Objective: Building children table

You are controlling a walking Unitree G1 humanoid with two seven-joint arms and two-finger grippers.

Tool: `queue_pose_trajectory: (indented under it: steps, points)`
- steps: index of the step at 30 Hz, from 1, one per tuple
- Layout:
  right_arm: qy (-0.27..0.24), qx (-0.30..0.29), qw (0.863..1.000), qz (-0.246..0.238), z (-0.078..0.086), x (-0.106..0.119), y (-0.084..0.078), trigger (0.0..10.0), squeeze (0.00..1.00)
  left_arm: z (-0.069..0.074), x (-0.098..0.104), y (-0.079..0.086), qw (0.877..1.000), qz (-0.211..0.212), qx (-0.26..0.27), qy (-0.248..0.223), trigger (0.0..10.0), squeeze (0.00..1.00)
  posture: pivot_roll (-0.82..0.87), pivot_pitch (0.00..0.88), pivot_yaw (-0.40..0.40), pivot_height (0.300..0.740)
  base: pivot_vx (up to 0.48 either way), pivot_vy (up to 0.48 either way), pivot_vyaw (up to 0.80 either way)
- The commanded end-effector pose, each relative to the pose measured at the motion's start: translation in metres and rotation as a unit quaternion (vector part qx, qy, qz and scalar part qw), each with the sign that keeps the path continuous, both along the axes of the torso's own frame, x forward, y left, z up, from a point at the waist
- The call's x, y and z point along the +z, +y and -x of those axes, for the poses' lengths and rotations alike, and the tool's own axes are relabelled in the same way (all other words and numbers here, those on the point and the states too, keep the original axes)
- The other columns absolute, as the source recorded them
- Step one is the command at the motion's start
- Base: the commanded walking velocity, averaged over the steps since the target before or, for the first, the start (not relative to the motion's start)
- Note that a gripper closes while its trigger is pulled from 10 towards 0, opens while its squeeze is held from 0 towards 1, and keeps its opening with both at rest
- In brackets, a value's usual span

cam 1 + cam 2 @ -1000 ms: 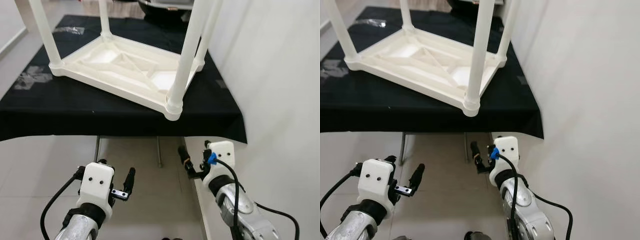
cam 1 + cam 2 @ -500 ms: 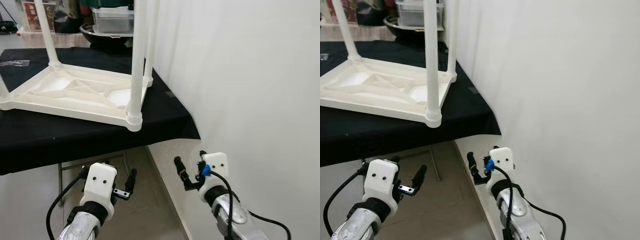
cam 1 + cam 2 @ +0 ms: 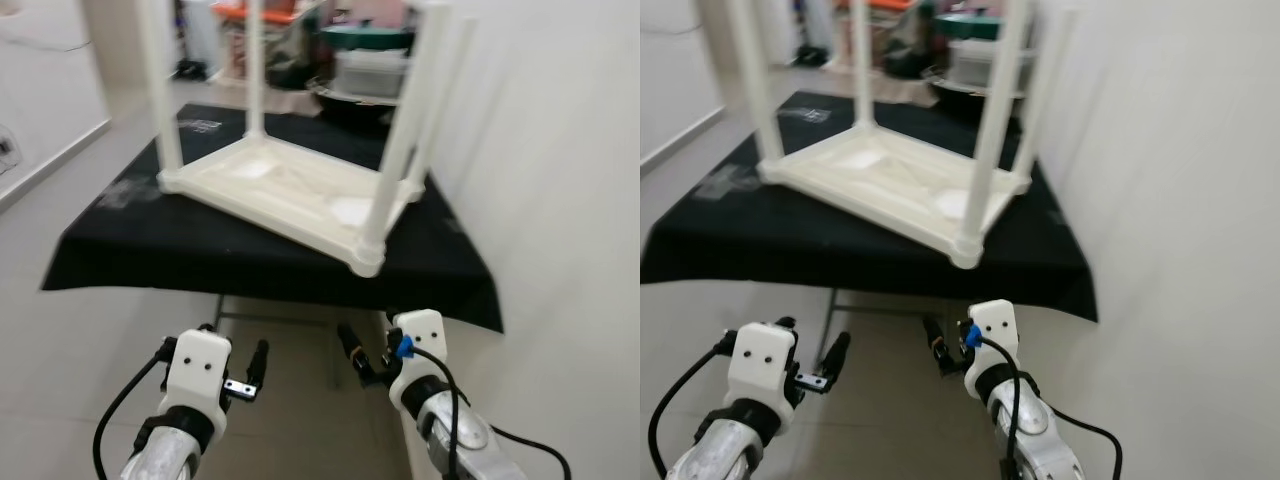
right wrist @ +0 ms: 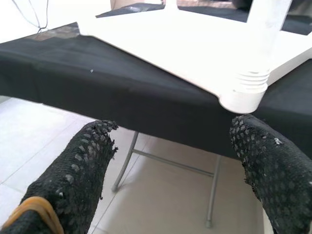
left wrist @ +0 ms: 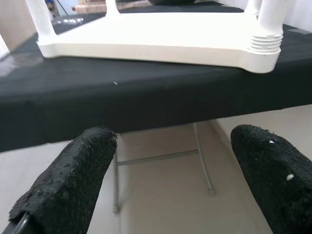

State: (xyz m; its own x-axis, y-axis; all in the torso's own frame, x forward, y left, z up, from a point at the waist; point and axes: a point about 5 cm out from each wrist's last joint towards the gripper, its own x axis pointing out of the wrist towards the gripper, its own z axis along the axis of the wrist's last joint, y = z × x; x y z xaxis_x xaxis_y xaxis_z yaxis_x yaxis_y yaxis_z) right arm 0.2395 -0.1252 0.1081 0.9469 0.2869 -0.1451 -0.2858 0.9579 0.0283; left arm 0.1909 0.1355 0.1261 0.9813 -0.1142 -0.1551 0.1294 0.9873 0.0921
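A white plastic children's table [image 3: 290,190] lies upside down on a black-covered table [image 3: 150,250], its legs [image 3: 395,150] pointing up. Both arms are held low in front of the black table's near edge, slightly above the level of its top. My left gripper [image 3: 235,345] is open with nothing between its fingers [image 5: 73,185]. My right gripper [image 3: 370,335] is also open and holds nothing; beyond the tip of its right-hand finger is the nearest corner [image 4: 243,92] of the white table, where a leg screws into a ribbed socket.
A white wall [image 3: 560,200] runs close along the right side. Metal folding legs [image 3: 290,320] stand under the black cloth above a tiled floor [image 3: 60,350]. Boxes and containers [image 3: 370,60] crowd the space behind the table.
The head camera has swung, so the whole scene has shifted and more floor shows on the left. Both grippers stay low and open as before.
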Motion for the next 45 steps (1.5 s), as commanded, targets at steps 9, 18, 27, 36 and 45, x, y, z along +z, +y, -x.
queue_pose_trajectory:
  steps: [9,18,27,36,45]
  points:
    - [0.002,-0.048,0.999,0.011,-0.001,-0.005,-0.013,10.0,0.00,-0.003,0.000,0.004,1.000,-0.003,0.016,-0.009,10.0,0.00,0.10,0.000,-0.101,0.740,0.000,0.000,-0.38]
    - [-0.042,-0.152,0.987,0.040,-0.016,0.011,-0.038,10.0,0.00,-0.015,0.020,0.043,0.991,-0.042,0.110,-0.063,10.0,0.00,0.11,0.000,-0.111,0.740,0.000,0.000,-0.06]
    - [-0.073,-0.197,0.977,0.029,-0.031,0.025,-0.050,10.0,0.00,-0.019,0.034,0.071,0.978,-0.069,0.172,-0.096,10.0,0.00,0.12,0.000,-0.116,0.740,0.000,0.000,-0.36]
    - [-0.094,-0.199,0.975,0.019,-0.041,0.035,-0.049,10.0,0.00,-0.026,0.044,0.078,0.972,-0.083,0.185,-0.118,10.0,0.00,0.11,0.000,-0.112,0.740,0.000,0.000,-0.09]
    - [-0.097,-0.192,0.977,0.011,-0.046,0.037,-0.043,10.0,0.00,-0.028,0.047,0.085,0.969,-0.092,0.192,-0.124,10.0,0.00,0.12,0.000,-0.115,0.740,0.035,0.000,0.00]
